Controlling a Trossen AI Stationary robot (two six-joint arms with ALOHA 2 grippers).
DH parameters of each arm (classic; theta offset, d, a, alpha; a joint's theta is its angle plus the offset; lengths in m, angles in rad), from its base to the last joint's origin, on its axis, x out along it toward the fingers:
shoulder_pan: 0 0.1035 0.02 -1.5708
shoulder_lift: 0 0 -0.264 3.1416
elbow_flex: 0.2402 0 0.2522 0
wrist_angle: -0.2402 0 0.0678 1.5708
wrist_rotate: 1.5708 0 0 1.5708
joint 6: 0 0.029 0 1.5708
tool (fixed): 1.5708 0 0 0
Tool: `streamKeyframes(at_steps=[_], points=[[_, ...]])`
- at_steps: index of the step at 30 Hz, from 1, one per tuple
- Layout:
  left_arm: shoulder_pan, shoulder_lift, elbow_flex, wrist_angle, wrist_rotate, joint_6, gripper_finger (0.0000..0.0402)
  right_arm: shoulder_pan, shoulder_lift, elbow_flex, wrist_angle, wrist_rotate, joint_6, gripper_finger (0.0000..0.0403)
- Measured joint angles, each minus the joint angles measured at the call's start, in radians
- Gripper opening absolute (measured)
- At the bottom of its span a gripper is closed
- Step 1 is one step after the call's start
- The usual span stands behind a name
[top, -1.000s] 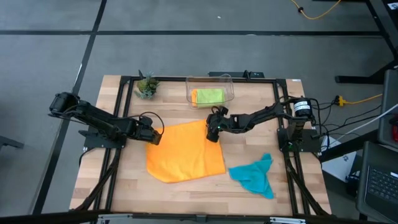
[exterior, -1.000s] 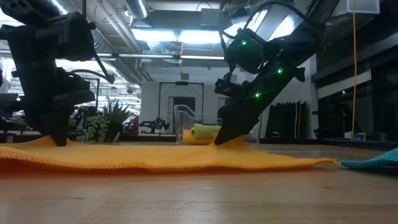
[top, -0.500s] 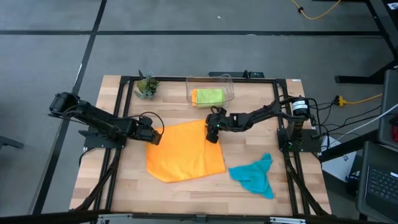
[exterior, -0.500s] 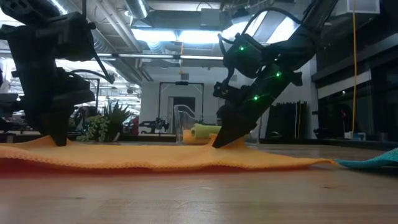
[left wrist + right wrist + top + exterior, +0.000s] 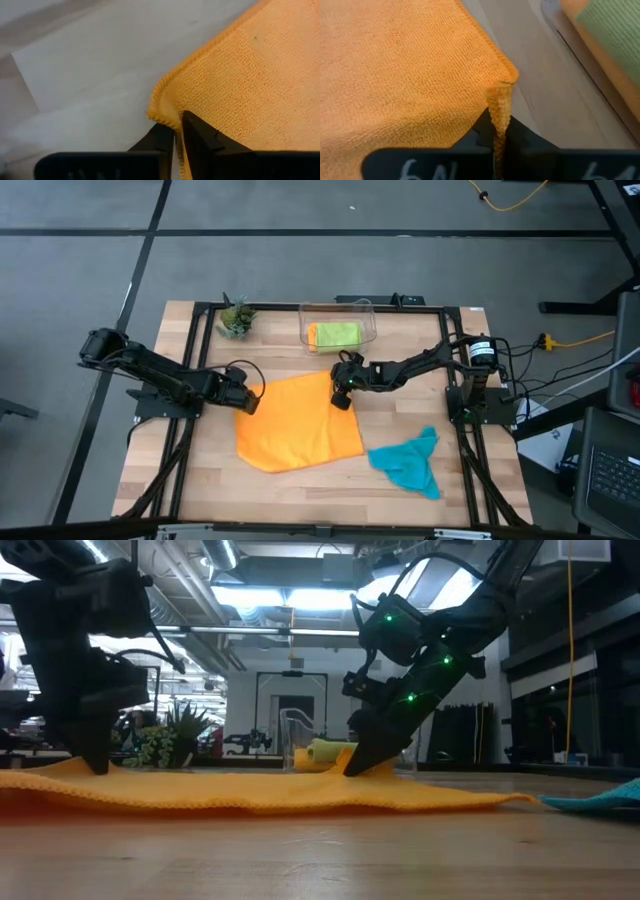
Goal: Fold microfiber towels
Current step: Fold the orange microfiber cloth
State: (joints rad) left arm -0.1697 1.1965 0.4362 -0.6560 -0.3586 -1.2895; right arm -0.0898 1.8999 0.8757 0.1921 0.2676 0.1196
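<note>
Here, the spread orange towel, mid-table, is pinched at its 10 o'clock corner by the left gripper and at 1 o'clock by the right gripper; thin bites could be lost when lifted.

Orange towel spread flat mid-table, two far corners pinched up. Teal towel crumpled at its 4 o'clock. Green towel folded at 12.
</note>
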Motion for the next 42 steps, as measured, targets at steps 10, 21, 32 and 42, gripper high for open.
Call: streamKeyframes(at_steps=[10, 21, 32, 42], points=[[-0.034, 0.0, 0.031, -0.012, -0.069, 0.031, 0.0001, 0.002, -0.096, -0.002, -0.06, 0.0, -0.013, 0.0004], [-0.108, 0.0, 0.21, -0.007, -0.121, 0.148, 0.0, 0.051, -0.22, -0.001, -0.121, -0.016, 0.011, 0.0003], [-0.141, 0.0, 0.282, 0.21, -0.228, 0.289, 0.0, 0.159, -0.225, -0.001, 0.033, -0.088, 0.063, 0.0002], [-0.141, 0.096, 0.282, 0.463, -0.238, 0.41, 0.0, 0.2, -0.225, -0.001, 0.141, -0.086, 0.115, 0.0002]])
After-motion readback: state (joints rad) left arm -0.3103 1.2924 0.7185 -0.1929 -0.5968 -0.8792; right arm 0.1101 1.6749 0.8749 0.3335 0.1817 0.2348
